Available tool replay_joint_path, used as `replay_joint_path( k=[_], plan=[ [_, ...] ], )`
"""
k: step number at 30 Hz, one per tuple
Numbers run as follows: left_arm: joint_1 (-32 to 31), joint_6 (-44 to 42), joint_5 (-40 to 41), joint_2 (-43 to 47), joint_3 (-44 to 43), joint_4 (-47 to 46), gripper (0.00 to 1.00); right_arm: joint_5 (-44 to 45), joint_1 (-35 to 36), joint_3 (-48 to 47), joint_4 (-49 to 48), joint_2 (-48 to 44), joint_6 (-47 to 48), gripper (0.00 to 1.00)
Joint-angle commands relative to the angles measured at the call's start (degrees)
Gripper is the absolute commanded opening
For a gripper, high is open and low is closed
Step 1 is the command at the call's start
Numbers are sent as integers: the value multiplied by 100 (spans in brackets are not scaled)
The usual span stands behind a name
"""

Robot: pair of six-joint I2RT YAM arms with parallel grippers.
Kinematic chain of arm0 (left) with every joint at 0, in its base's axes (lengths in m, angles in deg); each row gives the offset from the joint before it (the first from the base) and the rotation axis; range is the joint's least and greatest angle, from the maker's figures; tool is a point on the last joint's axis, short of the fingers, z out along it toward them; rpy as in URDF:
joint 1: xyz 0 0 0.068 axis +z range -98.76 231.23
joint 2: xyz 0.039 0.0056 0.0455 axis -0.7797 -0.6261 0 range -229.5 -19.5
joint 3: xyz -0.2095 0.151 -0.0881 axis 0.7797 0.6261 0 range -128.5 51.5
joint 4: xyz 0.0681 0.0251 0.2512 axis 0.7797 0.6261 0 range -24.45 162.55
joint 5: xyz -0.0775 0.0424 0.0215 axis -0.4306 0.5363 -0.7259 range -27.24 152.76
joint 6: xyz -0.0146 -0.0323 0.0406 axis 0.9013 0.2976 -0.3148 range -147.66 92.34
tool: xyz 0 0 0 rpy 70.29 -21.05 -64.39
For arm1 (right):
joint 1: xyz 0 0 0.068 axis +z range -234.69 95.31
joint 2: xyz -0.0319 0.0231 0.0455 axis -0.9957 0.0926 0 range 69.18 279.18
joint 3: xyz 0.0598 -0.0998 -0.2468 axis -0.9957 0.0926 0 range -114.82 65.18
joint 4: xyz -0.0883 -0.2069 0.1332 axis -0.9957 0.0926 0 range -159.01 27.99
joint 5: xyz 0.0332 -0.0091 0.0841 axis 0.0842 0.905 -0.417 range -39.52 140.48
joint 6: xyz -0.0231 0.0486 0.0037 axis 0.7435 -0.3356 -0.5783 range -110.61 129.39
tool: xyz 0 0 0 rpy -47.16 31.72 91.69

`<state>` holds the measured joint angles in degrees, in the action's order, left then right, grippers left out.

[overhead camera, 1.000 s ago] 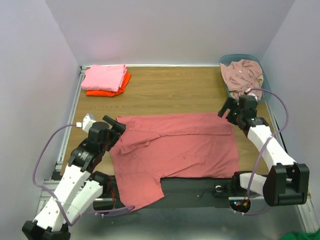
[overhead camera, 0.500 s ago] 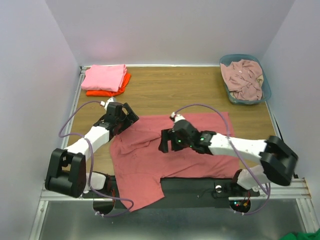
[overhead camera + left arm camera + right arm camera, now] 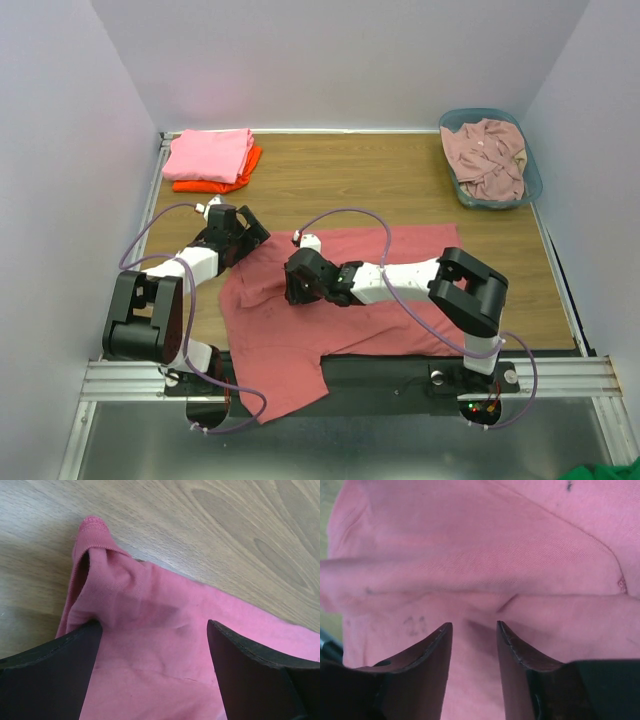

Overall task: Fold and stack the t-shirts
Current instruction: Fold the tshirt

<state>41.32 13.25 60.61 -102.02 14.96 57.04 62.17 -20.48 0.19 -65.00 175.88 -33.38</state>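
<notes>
coral-red t-shirt [image 3: 380,290]: plain dusty coral-red, lying under both my sets of fingers; rosier pink seen close up.
marks [image 3: 415,621]: a few small dark specks on that cloth, just ahead of my right fingers [image 3: 420,665].
left fingers [image 3: 45,675]: matt black.
right fingers: black, with a faint reddish cast.
pink t-shirt [image 3: 208,155]: bright plain pink, well beyond my left fingers.
orange t-shirt [image 3: 205,186]: vivid orange, showing beneath the pink one.
dusty-pink t-shirt [image 3: 485,150]: pale, muted pink, far from my right fingers.
basket [image 3: 535,178]: blue-grey.
tabletop [image 3: 350,185]: warm brown wood grain with oval swirls.
left arm [image 3: 185,268]: white links, black joints.
right arm [image 3: 400,283]: the same white and black.
</notes>
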Motion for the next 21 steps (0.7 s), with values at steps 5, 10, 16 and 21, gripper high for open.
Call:
replay_joint_path(
  k=[5,10,16,21],
  plan=[
    [156,-136,-136,-203,138,-151,98,554,13,-391,-208,281,-171,41],
    [209,-100,-66,-238,155,-89,98,756,4,-479,-190,413,-232,37],
    [227,-109,-40,-221,164,-37,98,897,4,-620,-41,598,-338,34],
    [227,-100,4,-177,173,-10,98,1284,4,-611,109,554,-513,34]
  ],
)
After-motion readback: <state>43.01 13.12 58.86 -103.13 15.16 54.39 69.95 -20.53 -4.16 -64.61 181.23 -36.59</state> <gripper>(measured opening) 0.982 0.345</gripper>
